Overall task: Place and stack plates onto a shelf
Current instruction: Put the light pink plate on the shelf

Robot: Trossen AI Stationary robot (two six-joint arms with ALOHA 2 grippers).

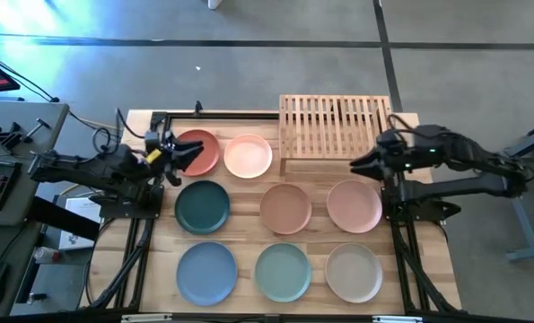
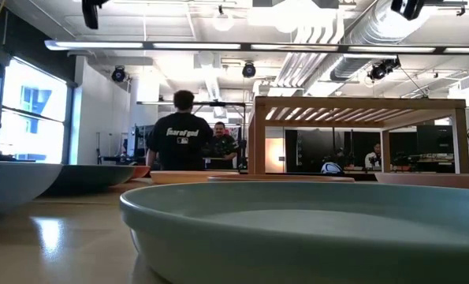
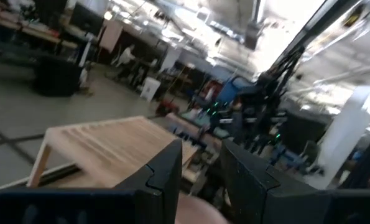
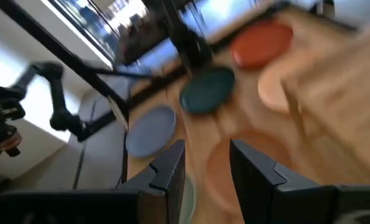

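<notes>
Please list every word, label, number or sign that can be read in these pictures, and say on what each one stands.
White lettering on the back of a person's black shirt, low view: too blurred to read.
Plates, shelf, both arms: no text shows on them.
Nothing else readable in any view.
</notes>
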